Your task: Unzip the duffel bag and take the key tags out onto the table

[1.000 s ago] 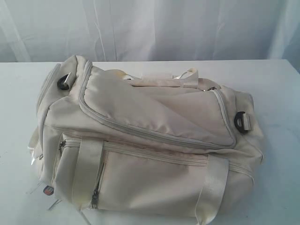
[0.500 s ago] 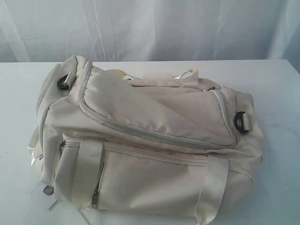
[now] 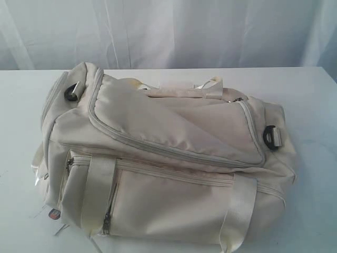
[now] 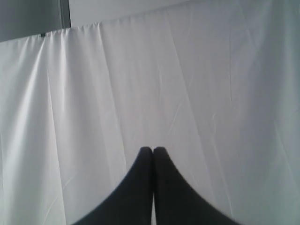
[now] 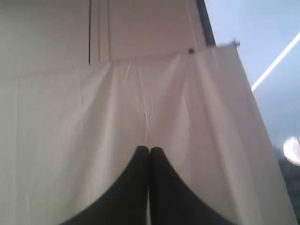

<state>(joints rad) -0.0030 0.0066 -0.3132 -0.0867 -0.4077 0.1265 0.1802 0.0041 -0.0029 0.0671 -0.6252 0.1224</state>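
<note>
The cream-beige duffel bag (image 3: 163,158) lies zipped on the white table (image 3: 310,100), filling the middle of the exterior view, its grey top zipper (image 3: 174,150) closed. The key tags are hidden. Neither arm shows in the exterior view. In the left wrist view my left gripper (image 4: 153,149) is shut, its black fingertips touching, nothing between them, facing only the white curtain. In the right wrist view my right gripper (image 5: 149,148) is likewise shut on nothing, facing the curtain.
A white pleated curtain (image 3: 174,31) hangs behind the table. Black D-rings (image 3: 271,137) sit at the bag's ends, and webbing straps (image 3: 97,192) cross its front. A small red-and-black tag (image 3: 54,214) lies at the bag's front left corner.
</note>
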